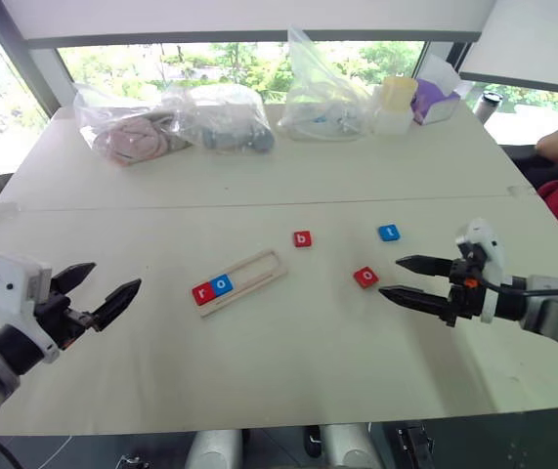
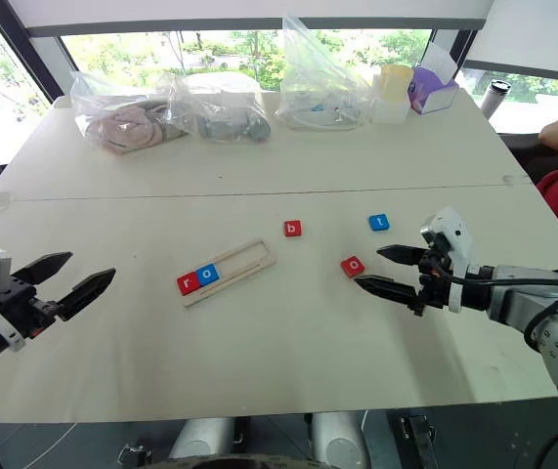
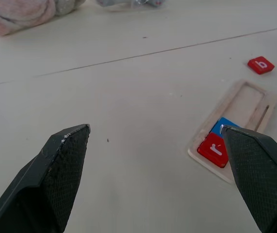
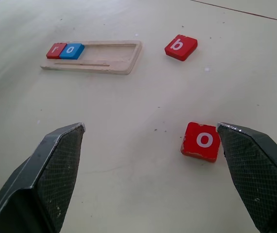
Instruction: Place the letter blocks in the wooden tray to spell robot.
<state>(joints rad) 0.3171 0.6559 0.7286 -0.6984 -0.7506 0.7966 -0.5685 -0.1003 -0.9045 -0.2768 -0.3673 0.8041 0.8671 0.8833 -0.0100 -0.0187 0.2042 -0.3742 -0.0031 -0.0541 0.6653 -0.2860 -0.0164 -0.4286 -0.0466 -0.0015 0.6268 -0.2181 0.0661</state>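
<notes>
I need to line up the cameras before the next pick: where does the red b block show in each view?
Left eye view: red b block on the table past the far end of the wooden tray.
Right eye view: same spot, just beyond the tray's far end.
Left wrist view: beyond the tray's empty end.
Right wrist view: beside the tray's empty end.
Shared landmark: the wooden tray, with r and o at one end.

Left gripper (image 1: 103, 290) hangs empty, fingers spread wide, tips pointing inward toward the right arm. Right gripper (image 1: 405, 278) same state: fingers wide apart, nothing between them, tips pointing toward the left arm.
</notes>
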